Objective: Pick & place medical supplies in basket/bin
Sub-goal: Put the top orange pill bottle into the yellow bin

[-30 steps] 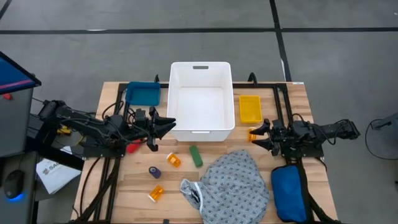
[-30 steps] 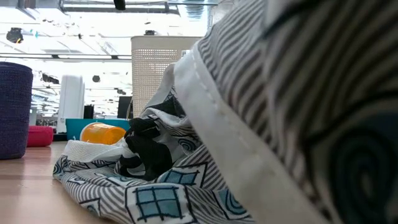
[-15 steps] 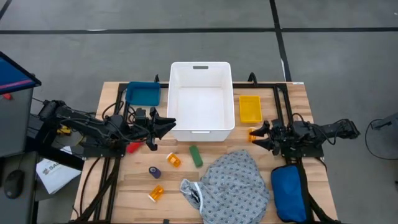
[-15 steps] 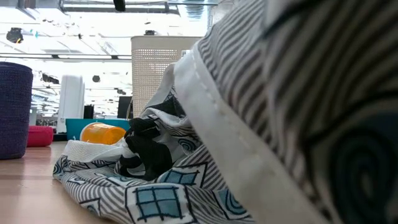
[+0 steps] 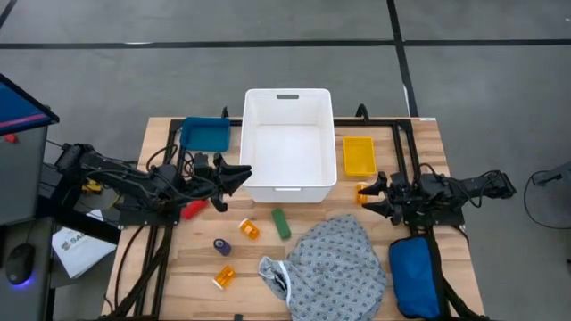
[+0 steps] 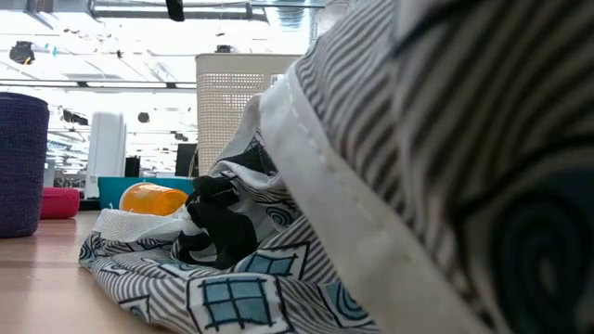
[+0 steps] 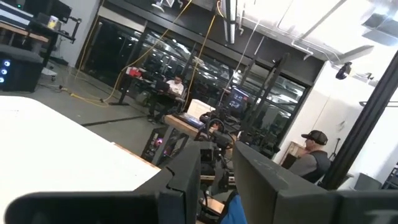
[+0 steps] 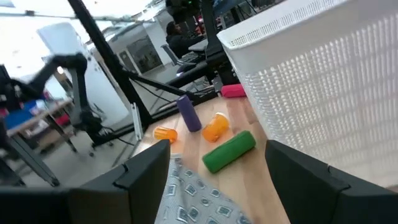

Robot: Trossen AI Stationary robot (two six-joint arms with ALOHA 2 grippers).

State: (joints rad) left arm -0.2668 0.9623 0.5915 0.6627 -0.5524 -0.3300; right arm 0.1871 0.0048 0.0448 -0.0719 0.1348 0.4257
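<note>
The table carries one white basket, set at the middle of one long edge so that both arms can reach it; its floor is bare, so I judge that no item has been placed yet. One grey patterned gown lies crumpled toward the opposite long edge, nearer the right arm's corner. One blue padded pouch lies just beside it in that corner and is not part of the load. Two shallow trays flank the basket: one blue tray and one yellow tray. The left gripper hangs beside the basket's near left corner, fingers narrow with nothing between them. The right gripper waits near the yellow tray, fingers wide and empty. One green piece lies in mid-table. I count three orange pill bottles: one beside the green piece, one nearer the long edge, and one just beside the right fingertips, probably the next pick. One purple piece and one red piece lie on the left arm's side.
</note>
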